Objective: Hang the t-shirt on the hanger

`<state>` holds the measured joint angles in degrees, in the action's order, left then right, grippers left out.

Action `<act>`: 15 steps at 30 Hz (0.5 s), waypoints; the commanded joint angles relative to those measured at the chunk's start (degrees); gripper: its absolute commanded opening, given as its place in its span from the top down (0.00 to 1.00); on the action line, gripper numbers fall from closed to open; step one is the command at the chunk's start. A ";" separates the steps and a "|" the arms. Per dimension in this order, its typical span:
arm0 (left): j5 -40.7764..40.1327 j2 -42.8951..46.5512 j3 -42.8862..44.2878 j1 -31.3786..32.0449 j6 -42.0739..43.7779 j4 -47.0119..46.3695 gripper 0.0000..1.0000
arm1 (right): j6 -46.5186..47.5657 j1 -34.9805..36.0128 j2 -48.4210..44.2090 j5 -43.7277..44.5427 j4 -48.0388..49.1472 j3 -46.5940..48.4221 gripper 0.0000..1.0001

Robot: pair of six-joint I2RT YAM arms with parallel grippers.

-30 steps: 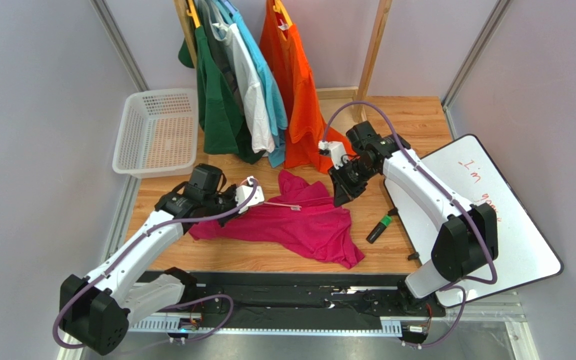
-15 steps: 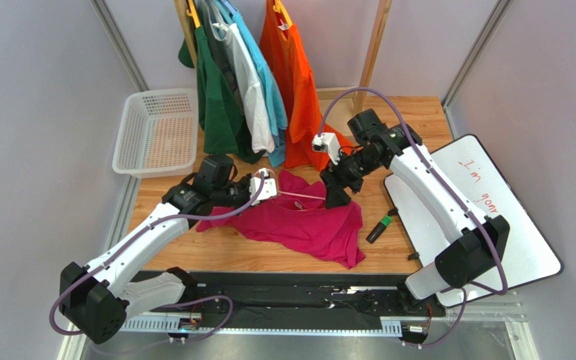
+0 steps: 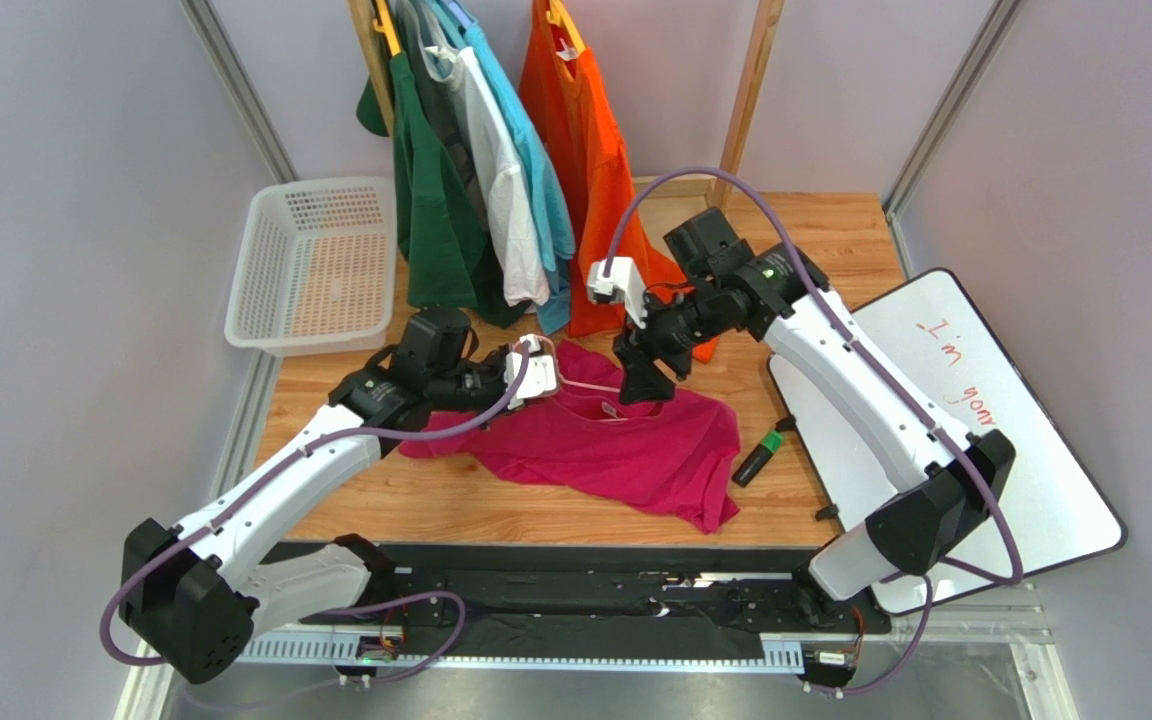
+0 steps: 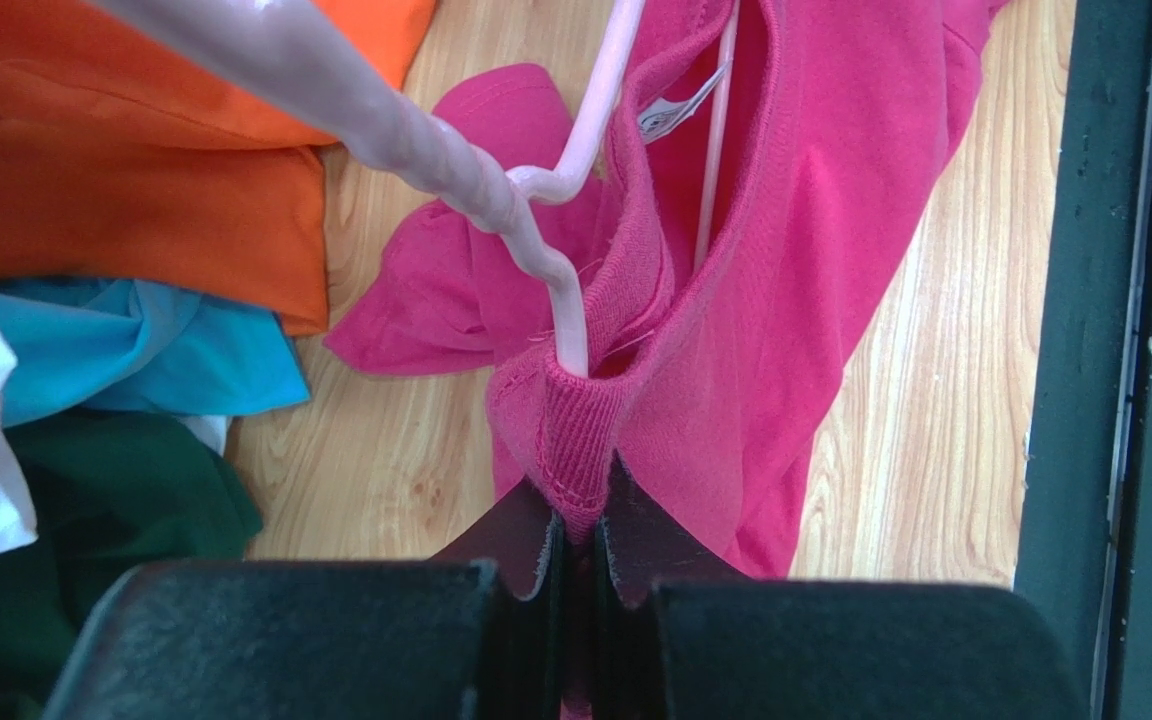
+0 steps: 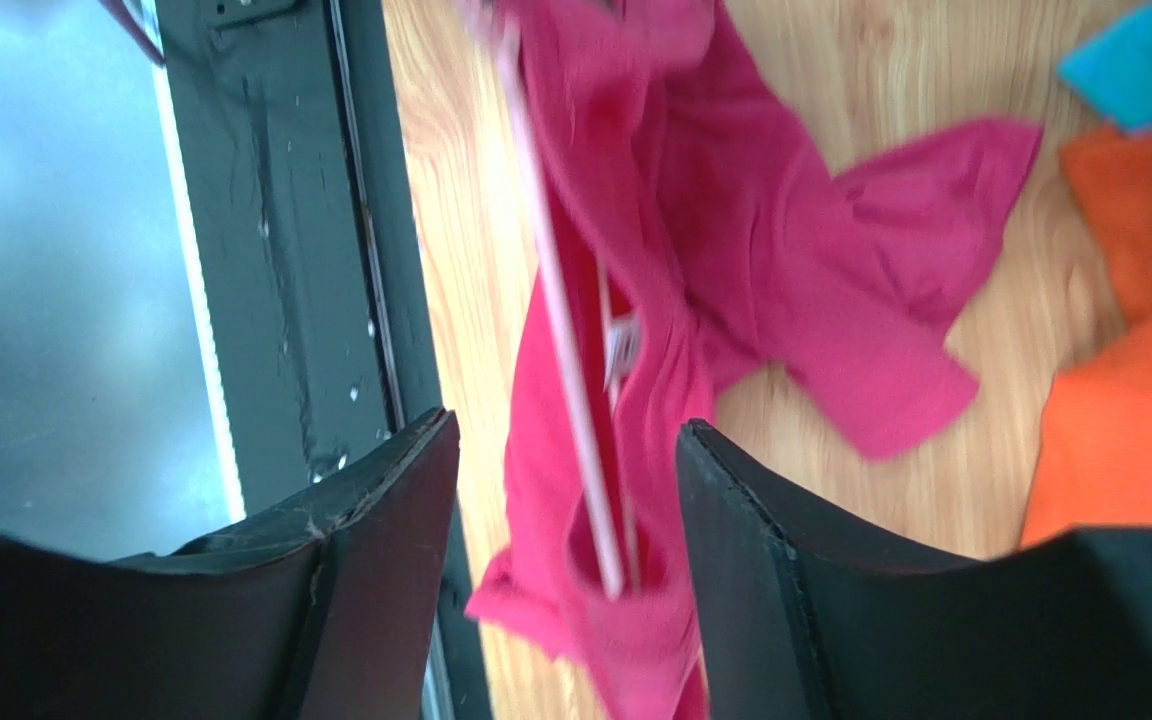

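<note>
The magenta t-shirt (image 3: 627,443) lies crumpled on the wooden table. My left gripper (image 4: 579,518) is shut on the ribbed collar (image 4: 575,435) and holds it up off the table. The thin light-pink hanger (image 4: 575,293) runs down into the neck opening, and its twisted neck (image 4: 387,113) crosses the top of the left wrist view. My right gripper (image 5: 567,495) stands open just right of the collar, with the hanger wire (image 5: 560,338) and a fold of t-shirt (image 5: 838,300) between its fingers but not clamped. In the top view the left gripper (image 3: 537,368) and right gripper (image 3: 639,375) flank the hanger (image 3: 594,390).
Orange (image 3: 590,180), green (image 3: 432,195) and light-blue shirts hang on a rack at the back, close behind both grippers. A white basket (image 3: 312,263) stands at the back left. A whiteboard (image 3: 973,435) and a green marker (image 3: 760,455) lie to the right.
The right gripper has moved left toward the collar and its jaws now stand apart. The left gripper has shifted right with the collar, dragging the t-shirt with it.
</note>
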<state>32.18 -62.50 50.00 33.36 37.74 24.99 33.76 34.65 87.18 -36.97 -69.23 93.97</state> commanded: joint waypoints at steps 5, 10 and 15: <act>2.53 -0.08 3.88 1.18 -2.22 -2.32 1.00 | -4.75 5.68 6.51 -1.18 9.73 4.99 0.50; 2.18 0.45 3.88 1.18 -3.63 -1.97 1.00 | -3.62 5.78 7.22 -1.00 11.40 2.89 0.58; 1.40 0.62 3.70 1.18 -4.69 -0.21 0.97 | -2.74 5.60 5.82 -0.56 11.49 2.27 1.00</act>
<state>31.38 -62.85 51.37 33.95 34.76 25.10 30.26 40.77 94.85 -38.48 -61.12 96.36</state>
